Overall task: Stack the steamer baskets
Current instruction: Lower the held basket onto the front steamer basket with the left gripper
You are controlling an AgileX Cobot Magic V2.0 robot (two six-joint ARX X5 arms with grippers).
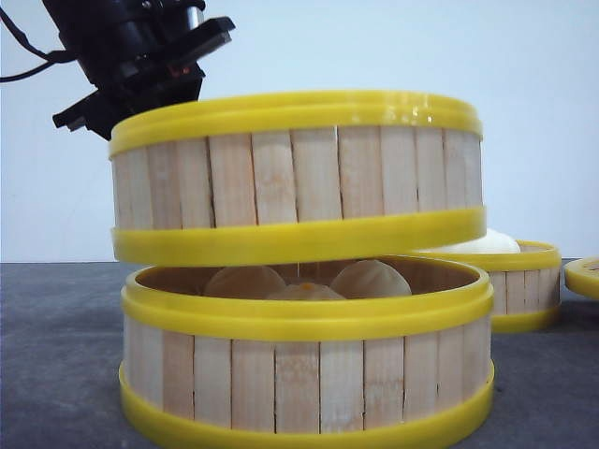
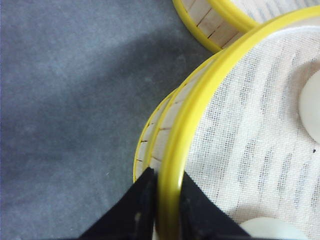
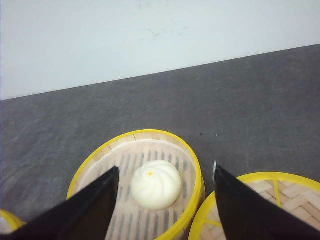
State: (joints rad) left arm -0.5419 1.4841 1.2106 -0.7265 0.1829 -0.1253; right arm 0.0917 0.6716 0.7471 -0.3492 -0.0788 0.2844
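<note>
In the front view one steamer basket (image 1: pixel 299 178) hangs slightly tilted just above a second steamer basket (image 1: pixel 309 365), which stands on the table with brownish buns (image 1: pixel 370 279) inside. My left gripper (image 1: pixel 154 98) holds the raised one at its far left rim. The left wrist view shows that gripper (image 2: pixel 167 172) shut on the yellow rim (image 2: pixel 200 95); the cloth lining (image 2: pixel 250 140) carries white buns (image 2: pixel 312 105). A third steamer basket (image 1: pixel 519 281) with one white bun stands behind to the right. My right gripper (image 3: pixel 166 168) is open above that basket (image 3: pixel 100 155), holding nothing.
A flat yellow lid (image 1: pixel 585 276) lies at the far right; in the right wrist view its woven top (image 3: pixel 270 200) is beside the third basket. Another basket's wall (image 2: pixel 210 20) shows beyond the held one. The dark grey table (image 1: pixel 56 337) meets a white wall behind.
</note>
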